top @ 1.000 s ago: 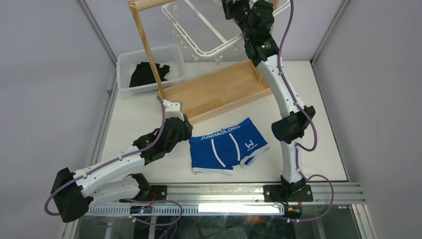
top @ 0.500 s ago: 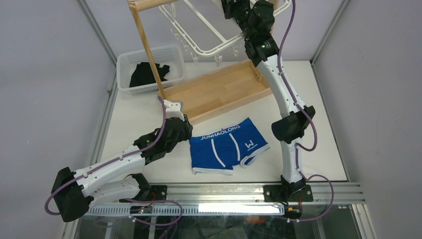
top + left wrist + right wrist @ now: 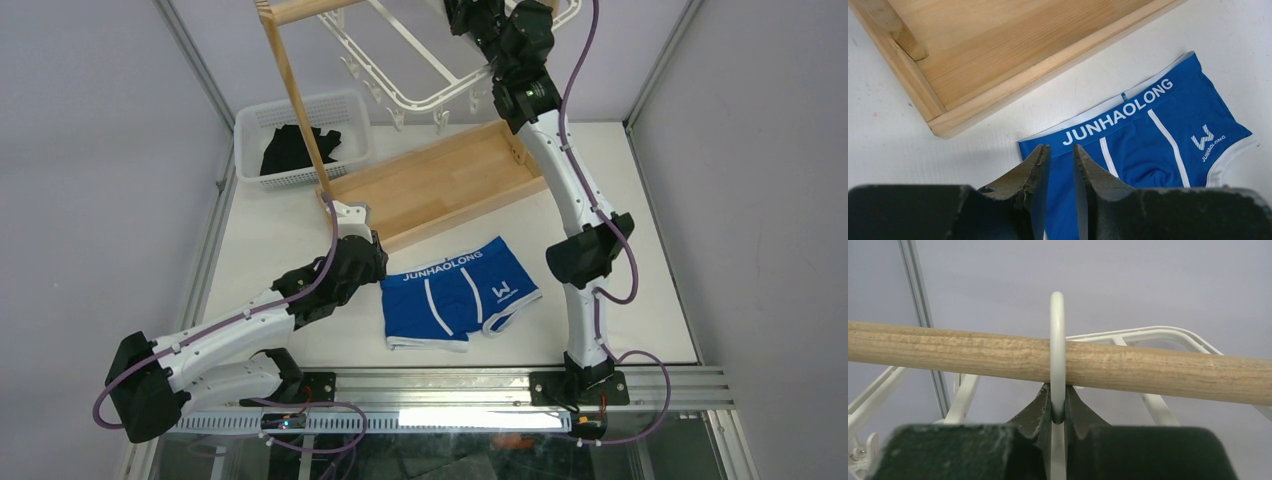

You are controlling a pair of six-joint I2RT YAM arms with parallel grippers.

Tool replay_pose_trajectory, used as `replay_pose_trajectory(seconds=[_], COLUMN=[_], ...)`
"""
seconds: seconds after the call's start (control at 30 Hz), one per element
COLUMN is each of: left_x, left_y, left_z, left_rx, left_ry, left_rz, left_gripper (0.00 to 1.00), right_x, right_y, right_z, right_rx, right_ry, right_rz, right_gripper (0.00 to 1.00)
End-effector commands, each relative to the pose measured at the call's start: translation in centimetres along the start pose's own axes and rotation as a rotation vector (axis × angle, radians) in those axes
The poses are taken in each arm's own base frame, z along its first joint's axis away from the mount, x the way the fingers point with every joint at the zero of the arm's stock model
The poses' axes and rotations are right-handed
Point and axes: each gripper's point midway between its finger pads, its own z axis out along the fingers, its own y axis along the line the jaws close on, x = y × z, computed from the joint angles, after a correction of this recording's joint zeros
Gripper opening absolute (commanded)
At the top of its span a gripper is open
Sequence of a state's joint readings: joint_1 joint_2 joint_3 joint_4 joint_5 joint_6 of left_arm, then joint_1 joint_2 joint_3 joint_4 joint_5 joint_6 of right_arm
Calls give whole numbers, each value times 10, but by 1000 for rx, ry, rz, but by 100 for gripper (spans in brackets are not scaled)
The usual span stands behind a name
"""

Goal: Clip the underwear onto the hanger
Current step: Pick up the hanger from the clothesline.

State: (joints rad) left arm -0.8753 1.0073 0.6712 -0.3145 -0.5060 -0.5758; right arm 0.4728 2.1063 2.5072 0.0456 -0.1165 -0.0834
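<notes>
Our right claw is raised high at the far side of the bench, its two fingers pinched shut on the thin white stem of the hanger's hook. From the wrist view, the loop of that hook crosses the round wooden rod of the rack, with its bend above the rod. We cannot tell whether the hook bears on the rod. The hanger itself shows from above as a white frame tilted in the air, with small clips dangling along its lower edge.

At the far left of the bench stands a white basket, and a black garment lies bunched inside it. Just beside the basket, the shallow wooden tray forms the foot of the rack.

Our left claw is low over the bench, its fingers parted by a narrow gap with nothing between them. Its tips sit at the left end of the waistband of the underwear. Whether they touch the cloth we cannot tell. The blue briefs lie flat on the bench, near the tray's front edge and between the two arms.
</notes>
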Motion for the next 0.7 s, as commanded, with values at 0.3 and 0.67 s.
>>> replay_pose_trajectory(seconds=[0.3,0.67], left_x=[-23,-20], left_y=[-12,-9], left_z=[-2,-7], left_rx=[32,43], left_ry=[-53,-57], left_rz=[-27,-41], left_gripper=[24,24], right_x=[-254,-233], right_y=[14,10], right_z=[-95,-93], right_rx=[-40,-13], right_ry=[-522,-460], right_rz=[-54,-69], right_gripper=[0,0])
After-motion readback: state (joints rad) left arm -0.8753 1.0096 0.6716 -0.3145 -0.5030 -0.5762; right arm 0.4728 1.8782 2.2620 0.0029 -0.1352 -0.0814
